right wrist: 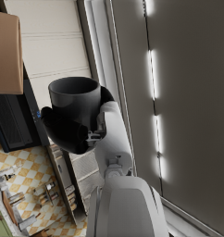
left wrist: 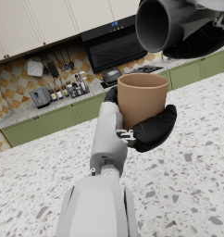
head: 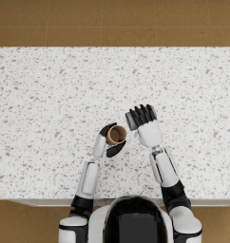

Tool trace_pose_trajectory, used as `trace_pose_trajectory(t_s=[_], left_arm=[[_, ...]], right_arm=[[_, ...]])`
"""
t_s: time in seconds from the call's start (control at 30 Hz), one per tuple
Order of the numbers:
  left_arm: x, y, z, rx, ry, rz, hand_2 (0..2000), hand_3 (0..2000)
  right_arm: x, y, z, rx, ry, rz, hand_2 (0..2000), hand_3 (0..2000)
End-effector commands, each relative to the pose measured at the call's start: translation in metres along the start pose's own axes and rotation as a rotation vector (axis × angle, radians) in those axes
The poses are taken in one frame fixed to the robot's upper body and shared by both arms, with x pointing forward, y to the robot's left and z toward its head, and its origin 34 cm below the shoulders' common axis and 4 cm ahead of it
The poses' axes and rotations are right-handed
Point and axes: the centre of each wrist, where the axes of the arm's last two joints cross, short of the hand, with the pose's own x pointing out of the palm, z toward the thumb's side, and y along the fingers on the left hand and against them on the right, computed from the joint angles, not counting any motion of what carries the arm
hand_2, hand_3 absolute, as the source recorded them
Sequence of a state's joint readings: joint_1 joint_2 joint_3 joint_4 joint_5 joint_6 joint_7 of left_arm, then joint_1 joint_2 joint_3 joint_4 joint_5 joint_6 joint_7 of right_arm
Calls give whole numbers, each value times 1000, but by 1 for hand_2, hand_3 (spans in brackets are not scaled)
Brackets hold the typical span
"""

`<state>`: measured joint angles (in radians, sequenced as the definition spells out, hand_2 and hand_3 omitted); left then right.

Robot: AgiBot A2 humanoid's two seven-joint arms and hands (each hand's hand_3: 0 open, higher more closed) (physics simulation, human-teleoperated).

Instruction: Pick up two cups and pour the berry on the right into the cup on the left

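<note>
Left hand [head: 107,142] grips the upright brown paper cup [head: 116,135] above the worktop's [head: 41,95] middle; right hand [head: 146,127] holds the tipped dark grey cup [head: 131,121] beside it. Misaligned mouths could drop the unseen berry outside.

From the head camera, the right robot hand [head: 144,124] covers most of the grey cup [left wrist: 161,24], showing only a dark sliver. No berry can be made out in any view. In the right wrist view, the brown cup [right wrist: 7,53] is cut off by the picture's edge. The table [head: 41,95] runs past both side edges.
</note>
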<state>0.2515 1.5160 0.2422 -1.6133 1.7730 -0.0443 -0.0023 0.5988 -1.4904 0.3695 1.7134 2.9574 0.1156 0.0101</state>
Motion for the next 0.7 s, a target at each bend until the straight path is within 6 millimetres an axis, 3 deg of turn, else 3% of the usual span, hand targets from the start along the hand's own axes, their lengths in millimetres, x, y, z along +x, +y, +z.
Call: trace_pose_trajectory(t_s=[0.03,0.33,0.37,0.63,0.7], left_arm=[[0,0,0,0,0,0,2000,1280],[1,9,5,19,-7,1,2000,1280],[2,5,-1,-5,-7,-5,2000,1280],[1,13,5,18,-13,8,2000,1280],[3,8,-1,-5,-13,0,2000,1280]], right_arm=[[-9,-3,2,0,28,-34,2000,1280],[-19,0,22,-30,291,-85,2000,1280],[-19,0,25,-34,318,-88,2000,1280],[-18,0,22,17,509,-84,2000,1280],[-20,0,21,28,519,-91,2000,1280]])
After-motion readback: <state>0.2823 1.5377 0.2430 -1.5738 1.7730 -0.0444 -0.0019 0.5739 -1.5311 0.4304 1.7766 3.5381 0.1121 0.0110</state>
